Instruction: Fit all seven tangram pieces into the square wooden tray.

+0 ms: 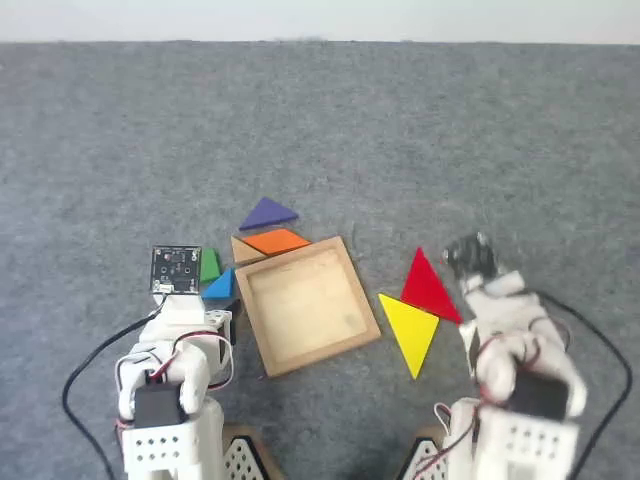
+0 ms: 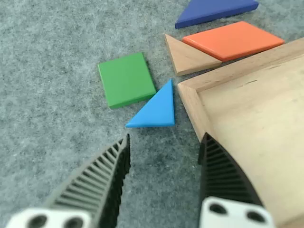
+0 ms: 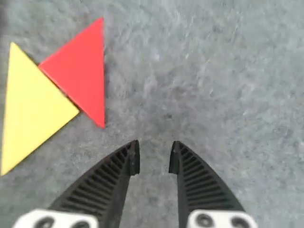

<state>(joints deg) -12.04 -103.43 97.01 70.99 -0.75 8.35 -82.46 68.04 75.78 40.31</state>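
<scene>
Your tray (image 1: 305,305) is sitting empty; all seven pieces (image 1: 408,328) are lying outside it on the bench (image 1: 400,130), both jaws parted and holding nothing.

Grey felt table (image 1: 400,130), square wooden tray (image 1: 305,300), coloured tangram pieces (image 1: 410,325) beside it

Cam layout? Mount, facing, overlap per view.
High view: fixed overhead, facing down at the table; left arm, right arm at the bottom edge.
Left wrist view: on left arm, facing past left gripper to blue triangle and a corner of the tray.
Right wrist view: on right arm, facing past right gripper to red triangle, yellow triangle.
Shared with high view: tray and blue triangle (left); red, yellow triangles (right).
</scene>
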